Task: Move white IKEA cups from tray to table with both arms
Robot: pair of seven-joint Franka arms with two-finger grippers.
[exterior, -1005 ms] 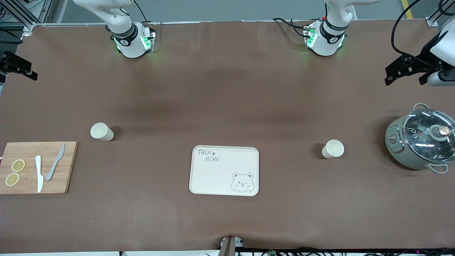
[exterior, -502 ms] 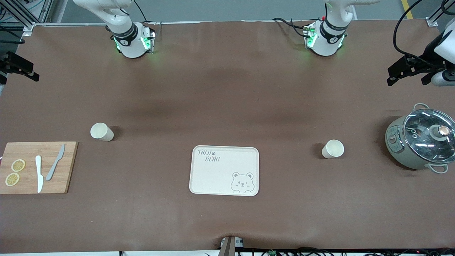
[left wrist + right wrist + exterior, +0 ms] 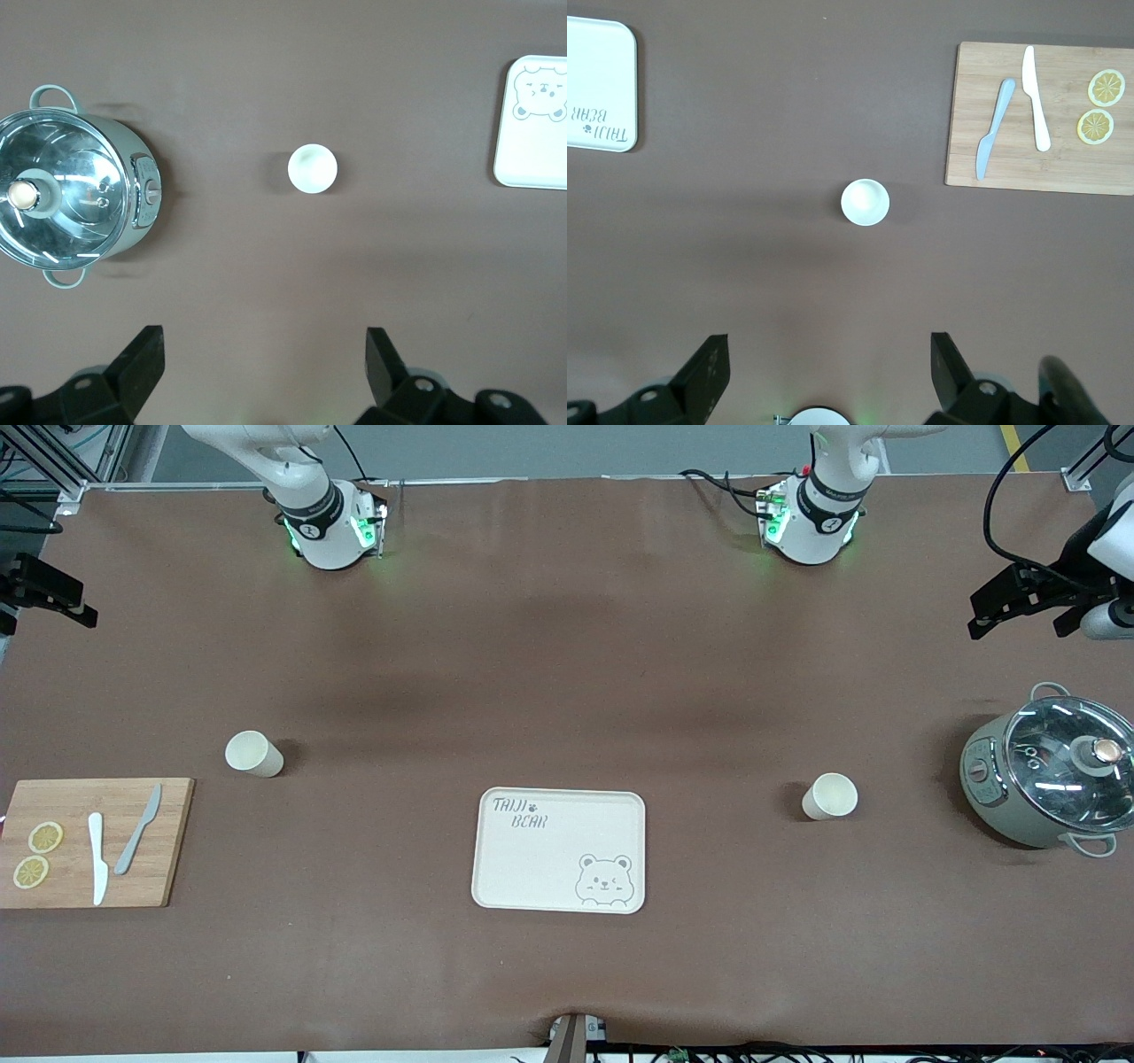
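Observation:
Two white IKEA cups stand upright on the brown table. One cup (image 3: 253, 754) is toward the right arm's end, also in the right wrist view (image 3: 865, 202). The other cup (image 3: 830, 796) is toward the left arm's end, also in the left wrist view (image 3: 312, 168). My left gripper (image 3: 1015, 629) is open and empty, high over the table's edge at the left arm's end; its fingers frame bare table (image 3: 263, 354). My right gripper (image 3: 46, 602) is open and empty, high over the right arm's end (image 3: 828, 359).
A cream bear-print tray (image 3: 559, 850) lies between the cups, nearer the front camera. A wooden board (image 3: 89, 841) with two knives and lemon slices lies beside the right arm's cup. A lidded grey pot (image 3: 1050, 771) stands beside the left arm's cup.
The left gripper has drifted slightly toward the left arm's end of the table. The right gripper has barely shifted. The cups have not moved.

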